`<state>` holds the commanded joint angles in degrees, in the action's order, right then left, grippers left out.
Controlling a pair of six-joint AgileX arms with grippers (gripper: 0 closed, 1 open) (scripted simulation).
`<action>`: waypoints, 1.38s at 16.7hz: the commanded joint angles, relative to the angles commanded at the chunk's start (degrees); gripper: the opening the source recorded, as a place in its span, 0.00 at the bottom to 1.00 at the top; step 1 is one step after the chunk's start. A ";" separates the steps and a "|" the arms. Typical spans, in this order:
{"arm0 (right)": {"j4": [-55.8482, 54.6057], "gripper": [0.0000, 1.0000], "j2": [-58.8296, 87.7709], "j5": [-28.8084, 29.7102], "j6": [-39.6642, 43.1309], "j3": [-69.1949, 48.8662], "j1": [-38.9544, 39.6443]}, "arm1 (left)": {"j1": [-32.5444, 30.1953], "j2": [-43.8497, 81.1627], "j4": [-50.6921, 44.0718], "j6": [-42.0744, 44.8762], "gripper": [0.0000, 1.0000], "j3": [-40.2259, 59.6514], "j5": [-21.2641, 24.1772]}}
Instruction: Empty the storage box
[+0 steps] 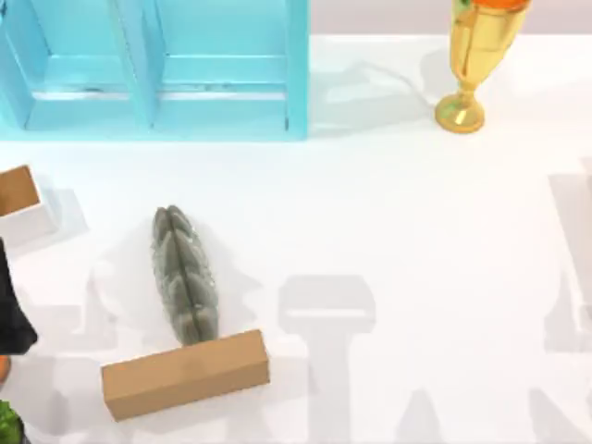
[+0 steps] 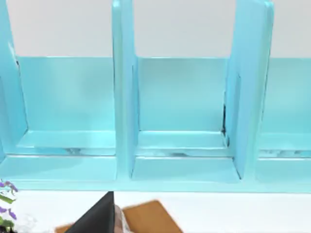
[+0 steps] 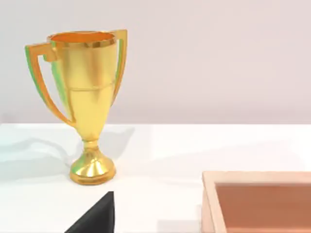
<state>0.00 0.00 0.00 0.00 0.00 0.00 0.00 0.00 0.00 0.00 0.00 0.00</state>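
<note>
Since the grey ribbed oblong [image 1: 185,276] lies touching the long tan wooden block [image 1: 185,373], a careless reach could knock both askew. My left arm [image 1: 14,310] sits at the table's left edge, grip state impossible to tell. At the right wrist camera's near edge sits the pale wooden storage box [image 3: 209,204]

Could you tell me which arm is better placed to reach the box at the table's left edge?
Probably the left: the left arm sits at that edge close to the box, while the right wrist view faces the trophy at the table's right.
</note>
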 joint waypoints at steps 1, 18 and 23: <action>0.00 1.00 0.00 0.00 0.00 0.00 0.00 | 0.00 0.00 0.00 0.00 1.00 0.00 0.00; 48.54 1.00 67.24 0.19 21.41 -51.12 -22.13 | 0.00 0.00 0.00 0.00 1.00 0.00 0.00; 63.06 1.00 87.15 0.28 27.95 -66.94 -28.92 | 0.00 0.00 0.00 0.00 1.00 0.00 0.00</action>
<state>63.06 87.15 0.28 27.95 -66.94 -28.92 0.00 0.00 0.00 0.00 0.00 0.00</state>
